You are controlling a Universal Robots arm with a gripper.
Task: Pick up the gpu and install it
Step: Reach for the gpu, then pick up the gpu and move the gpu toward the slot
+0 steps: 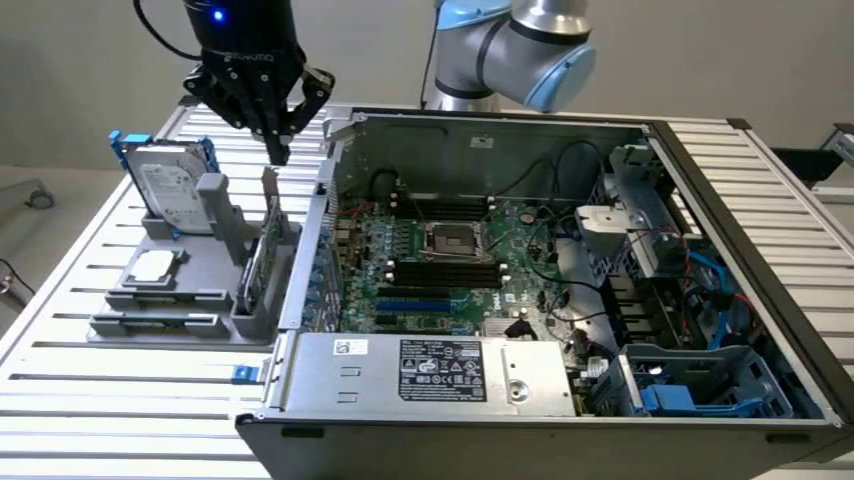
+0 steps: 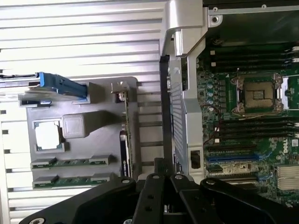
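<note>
**A:** Start with the exterior view. Where is the card?

**B:** The gpu (image 1: 272,250), a thin flat card with a black cover over a dark green board, stands on edge in a slot of the grey plastic holder (image 1: 200,280). It is on the side nearest the open grey metal computer case (image 1: 534,450). Its silver metal bracket (image 1: 271,185) points up.

**A:** And the claw?

**B:** The black gripper (image 1: 280,155) hangs just above that bracket, fingers pinched together with nothing between them. Whether the tips touch the bracket I cannot tell.

**A:** What else is in the holder?

**B:** A silver labelled hard drive (image 1: 171,185) in a blue frame stands upright toward the exterior view's left of the card. A square silver processor chip (image 1: 154,265) lies flat, and narrow memory sticks (image 1: 154,322) sit at the near end. The holder rests on a slatted aluminium table (image 1: 120,410). A green motherboard (image 1: 441,250) lies inside the case.

**A:** Now the wrist view.

**B:** The gripper (image 2: 162,175) looks down on the scene, its black fingers meeting in a closed point, empty. The gpu (image 2: 126,126) shows edge-on as a thin green and black strip in the holder (image 2: 93,116). It sits between the processor chip (image 2: 48,135) and the computer case (image 2: 180,102) wall. The hard drive (image 2: 60,84) shows its blue frame. Two memory sticks (image 2: 70,163) lie side by side. The motherboard (image 2: 243,116) lies beyond the case wall.
</note>
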